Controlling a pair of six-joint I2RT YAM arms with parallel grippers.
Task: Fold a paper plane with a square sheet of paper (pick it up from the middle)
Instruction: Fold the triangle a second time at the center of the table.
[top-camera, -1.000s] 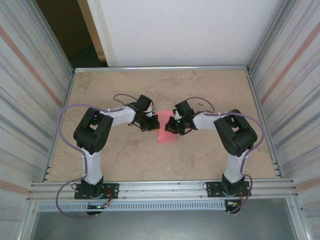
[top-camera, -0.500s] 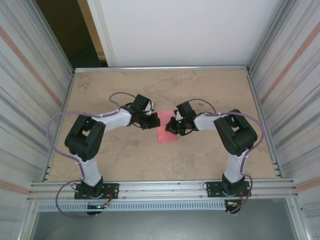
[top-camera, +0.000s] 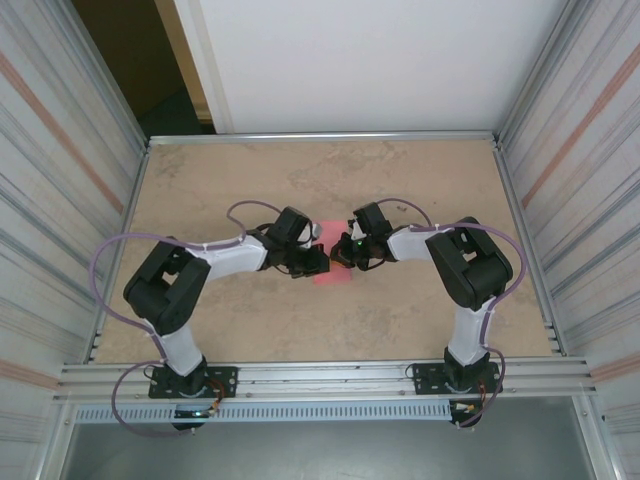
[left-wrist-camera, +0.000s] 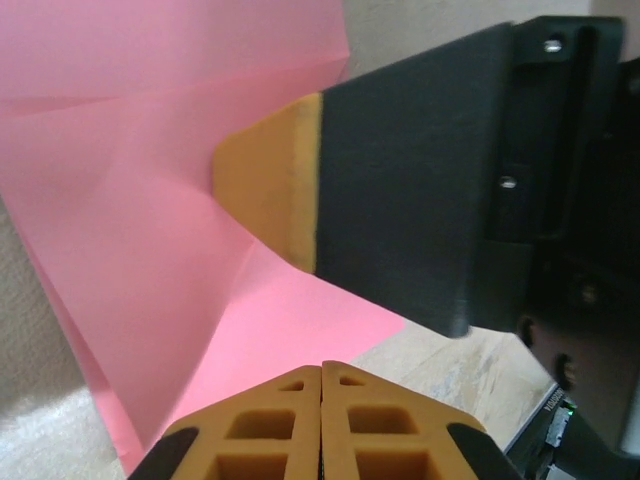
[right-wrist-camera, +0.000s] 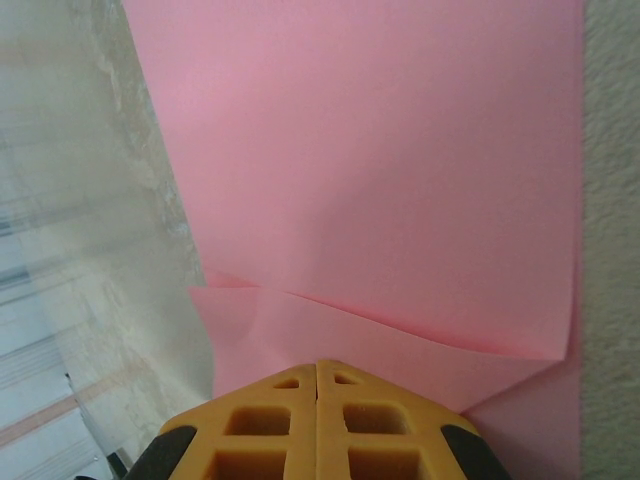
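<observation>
Your pink sheet of paper (top-camera: 334, 276) lies flat near the middle of the table (top-camera: 420, 180), directly between the two arms, so neither side has the shorter reach. The left gripper (top-camera: 314, 260) comes in over the sheet's left edge and the right gripper (top-camera: 346, 252) over its right, and their tips almost meet above the paper. Both have their fingers pressed together with no gap between them.

From the left wrist camera, the paper spreads away ahead of the closed tips, and one finger (left-wrist-camera: 268, 190) of the right gripper bears down on it from the opposite side. From the right wrist camera, the sheet runs straight ahead of the tips. A folded flap lies across just in front of them, its fold line (right-wrist-camera: 400, 325) running side to side.

That is the relation to watch. The fold crosses the right gripper's line of approach, so sliding along it would sharpen the crease, while the left gripper, facing it across the sheet, is raised above the paper.

In the overhead view the sheet's longer side seems to run away from the arm bases. The arms cover much of it, so take that as likely rather than sure. Nor can you tell whether the right pair of tips pinches a layer or only presses on top.
</observation>
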